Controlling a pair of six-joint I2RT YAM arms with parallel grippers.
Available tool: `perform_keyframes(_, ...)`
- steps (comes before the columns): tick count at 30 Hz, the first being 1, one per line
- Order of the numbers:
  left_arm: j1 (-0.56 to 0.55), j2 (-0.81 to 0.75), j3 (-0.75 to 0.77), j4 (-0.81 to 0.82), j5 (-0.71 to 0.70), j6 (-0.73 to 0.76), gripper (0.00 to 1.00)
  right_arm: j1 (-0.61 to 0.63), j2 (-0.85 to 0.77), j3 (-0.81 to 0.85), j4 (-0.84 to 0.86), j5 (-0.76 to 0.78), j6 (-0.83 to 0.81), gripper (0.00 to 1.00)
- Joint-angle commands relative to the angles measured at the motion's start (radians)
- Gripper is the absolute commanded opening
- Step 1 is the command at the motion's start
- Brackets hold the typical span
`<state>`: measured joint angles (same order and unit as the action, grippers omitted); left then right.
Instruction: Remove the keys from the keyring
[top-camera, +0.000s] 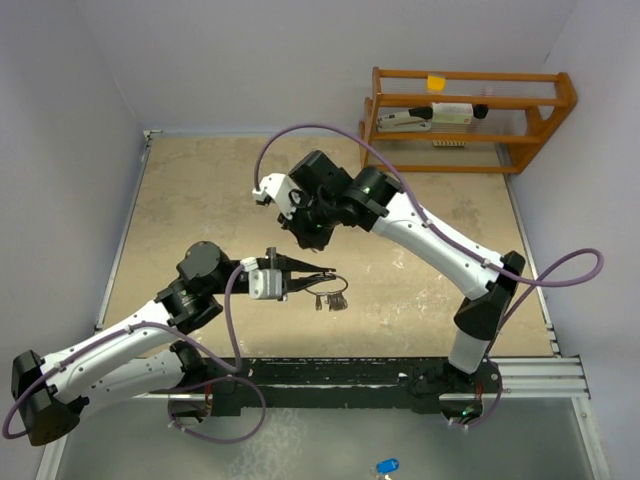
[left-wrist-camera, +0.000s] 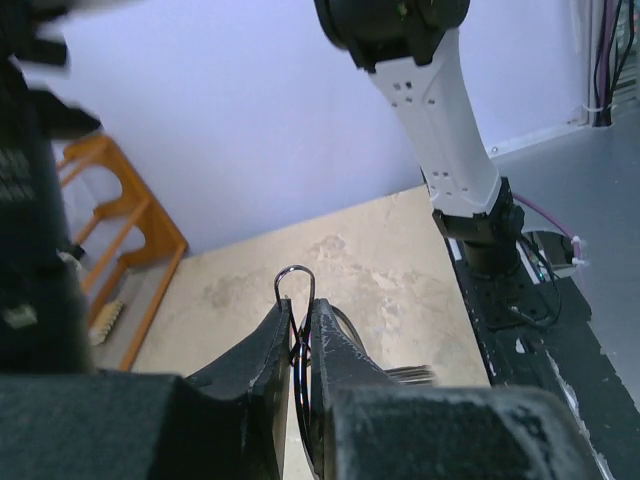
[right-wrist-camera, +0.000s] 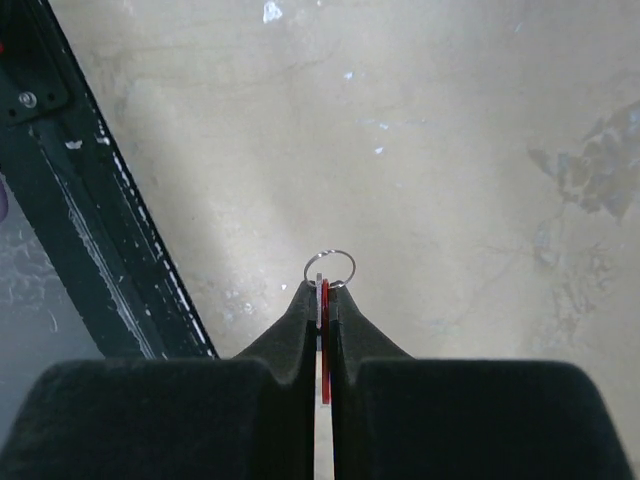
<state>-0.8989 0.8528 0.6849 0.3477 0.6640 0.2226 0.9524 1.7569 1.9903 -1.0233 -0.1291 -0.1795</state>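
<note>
My left gripper is shut on the keyring, a thin dark-looking wire loop that sticks out past the fingertips. In the top view the keyring hangs high over the table, with a black-tagged key dangling from it. My right gripper is held apart, below and behind the left one. It is shut on the red-tagged key, seen edge-on beside a thin metal blade. A small silver ring pokes out at its tips.
A wooden rack with a white bottle and small items stands at the back right. A black rail runs along the table's near edge. A blue object lies on the floor in front. Walls close in the table's left and back sides.
</note>
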Motion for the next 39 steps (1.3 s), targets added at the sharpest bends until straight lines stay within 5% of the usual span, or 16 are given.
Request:
perform_keyframes(1,0.0,-0.045,0.046,0.073,0.048,0.014,0.0,-0.004,-0.038,-0.052,0.031,-0.036,0.043,0.0)
perform_keyframes(12,0.0,-0.094,0.038,-0.048,-0.049,0.047,0.0,-0.083,-0.228,-0.215,0.293,0.299,0.118,0.0)
perform_keyframes(19,0.0,-0.088,0.018,-0.073,-0.313,0.011,0.0,-0.383,-0.399,-0.52,0.566,0.165,0.205,0.0)
perform_keyframes(30,0.001,0.119,0.138,-0.049,-0.628,-0.059,0.0,-0.455,-0.418,-0.97,0.983,0.091,0.249,0.0)
perform_keyframes(36,0.029,0.198,0.158,-0.012,-0.835,-0.136,0.0,-0.477,-0.281,-0.99,1.116,0.036,0.255,0.0)
perform_keyframes(39,0.13,0.235,0.131,0.034,-0.767,-0.254,0.0,-0.488,-0.208,-0.981,1.176,0.009,0.255,0.0)
